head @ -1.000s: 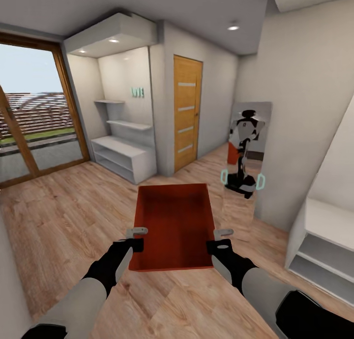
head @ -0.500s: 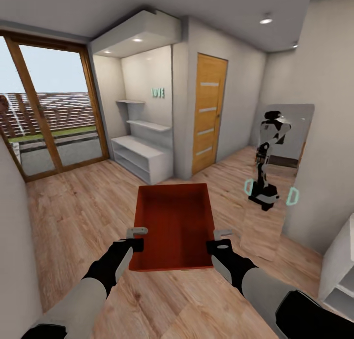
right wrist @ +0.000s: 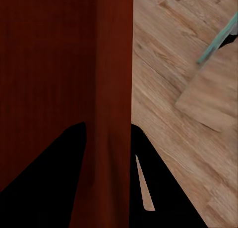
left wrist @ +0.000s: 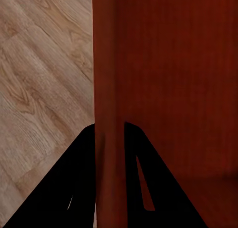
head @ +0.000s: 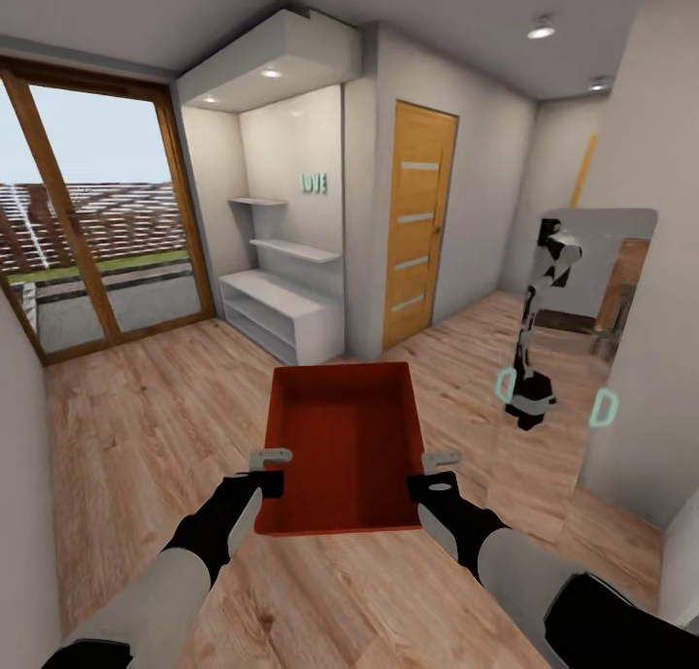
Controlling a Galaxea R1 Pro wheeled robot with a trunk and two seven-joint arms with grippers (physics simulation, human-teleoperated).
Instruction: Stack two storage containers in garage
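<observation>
Orange-red open-topped rectangular bin point(head: 342, 448) carried low in the frame's centre.

Left gripper point(head: 271, 456) and right gripper point(head: 442, 462) each have their fingers clamped on a side wall of the bin, above light wood-plank floor point(head: 146, 426); beyond stand white shelves point(head: 282, 312) and a wooden door point(head: 420, 224).

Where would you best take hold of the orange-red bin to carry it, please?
By its two long side walls, one tool from each side. The bin is wide, open-topped and thin-walled, so each wall fits between a tool's fingers. That is how the left tool and right tool hold it now, level.
</observation>
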